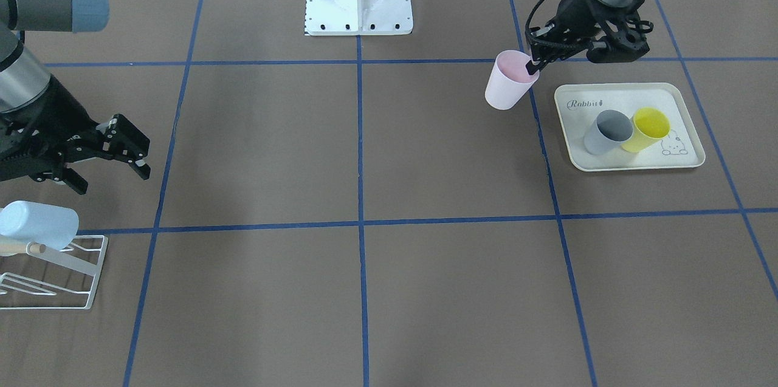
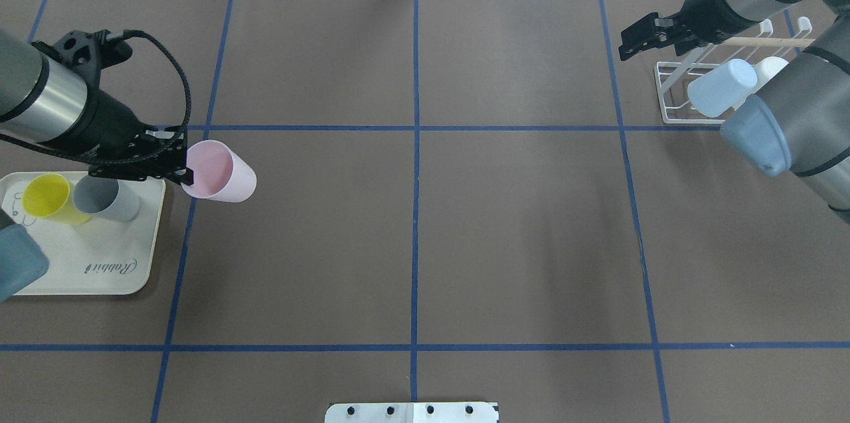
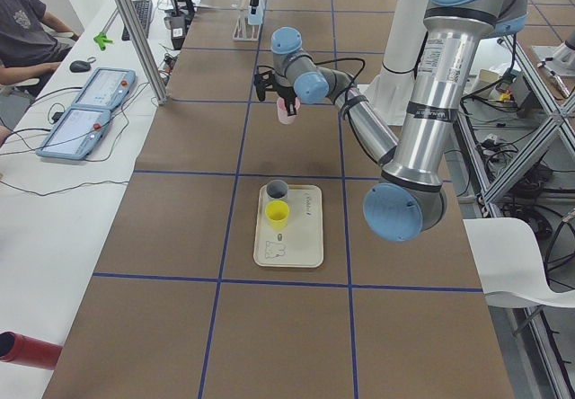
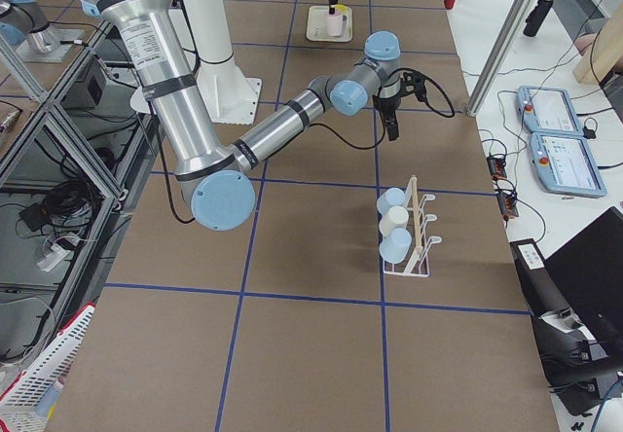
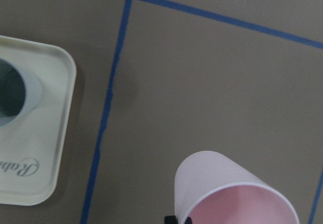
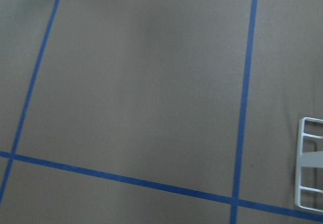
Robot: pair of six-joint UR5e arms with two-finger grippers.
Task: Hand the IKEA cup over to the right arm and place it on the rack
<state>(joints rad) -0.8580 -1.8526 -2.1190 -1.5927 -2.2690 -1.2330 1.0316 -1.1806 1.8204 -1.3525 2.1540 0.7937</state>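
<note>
Overhead exterior tells me most: my left gripper is clenched on the rim of the pink cup, one finger inside the mouth and one outside. The cup hangs tilted just beside the tray, apparently clear of the surface. A grey cup and a yellow cup stand on that tray. My right gripper is spread wide with nothing in it, hovering near the rack, which carries pale cups, well apart from the pink one.

I judge the step as the carry toward the hand-over, with the transfer itself not yet begun. Next I need both arms to meet near the middle of the table, the right fingers closing on the cup's free wall or far rim. The left should let go only once that hold is firm; a thin rim pinch on a tilted cup could slip if I rush it.

The brown mat lies flat, divided by blue tape lines. Side views show a bench alongside with control panels, cables and a seated person
</note>
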